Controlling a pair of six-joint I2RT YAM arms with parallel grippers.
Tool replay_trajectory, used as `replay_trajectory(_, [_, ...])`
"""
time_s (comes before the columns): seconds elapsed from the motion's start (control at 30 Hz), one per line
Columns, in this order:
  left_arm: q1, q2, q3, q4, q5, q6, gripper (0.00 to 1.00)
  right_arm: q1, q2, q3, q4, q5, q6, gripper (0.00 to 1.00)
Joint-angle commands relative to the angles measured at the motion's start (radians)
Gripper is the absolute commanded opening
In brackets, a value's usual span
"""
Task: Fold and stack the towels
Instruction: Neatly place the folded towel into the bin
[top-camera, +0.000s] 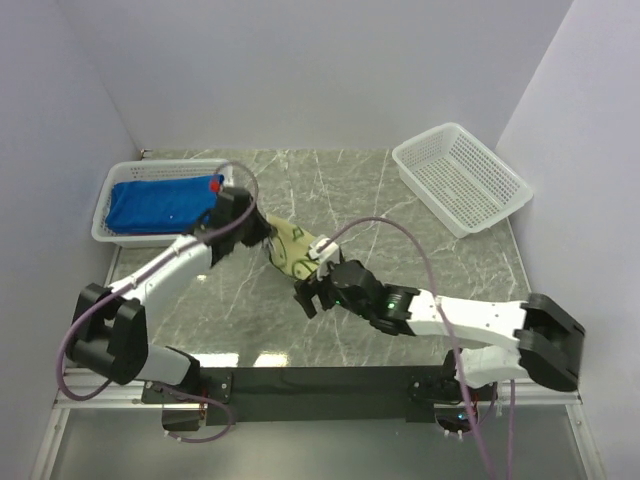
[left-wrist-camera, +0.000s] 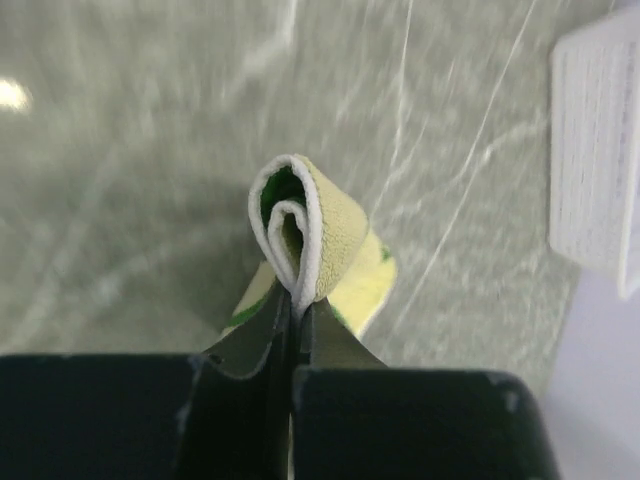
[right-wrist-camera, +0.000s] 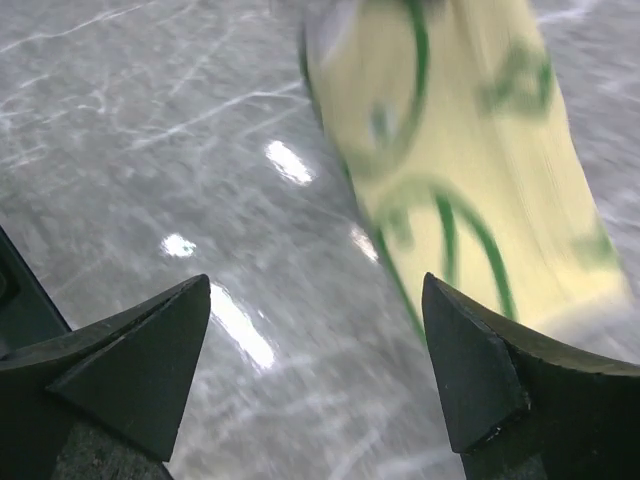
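Note:
The pale yellow towel (top-camera: 293, 249) with green motifs hangs in the air above the marble table (top-camera: 400, 250), mid-left. My left gripper (top-camera: 260, 233) is shut on a folded edge of it. In the left wrist view the white-hemmed fold of the towel (left-wrist-camera: 328, 235) loops out of the closed left gripper (left-wrist-camera: 297, 306), green reverse inside. My right gripper (top-camera: 310, 296) stands open just in front of the towel. Nothing lies between its fingers, and the right wrist view shows the towel (right-wrist-camera: 470, 170) ahead and to the right of the open right gripper (right-wrist-camera: 316, 285). Royal blue towels (top-camera: 160, 205) lie in the left basket.
A white lattice basket (top-camera: 105, 225) holding the blue towels stands at the left wall. A second white lattice basket (top-camera: 462, 177) sits tilted at the back right. White walls close in the table on three sides.

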Motion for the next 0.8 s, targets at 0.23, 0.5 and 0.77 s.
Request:
replay_trajectory(0.23, [0.209,0.22,0.685,-0.526,-0.149,0.468,0.01,-0.005,-0.286,-0.088,-0.262,0.128,0.042,0.95])
replay_trajectory(0.5, [0.314,0.371,0.991,-0.727,-0.256,0.637,0.01,-0.004,-0.278,-0.066,-0.316,0.138,0.056,0.96])
replay_trajectory(0.77, [0.395,0.465,1.175,-0.791,-0.373,0.783,0.01,-0.005,-0.189,0.027,-0.396,0.132,0.025,0.96])
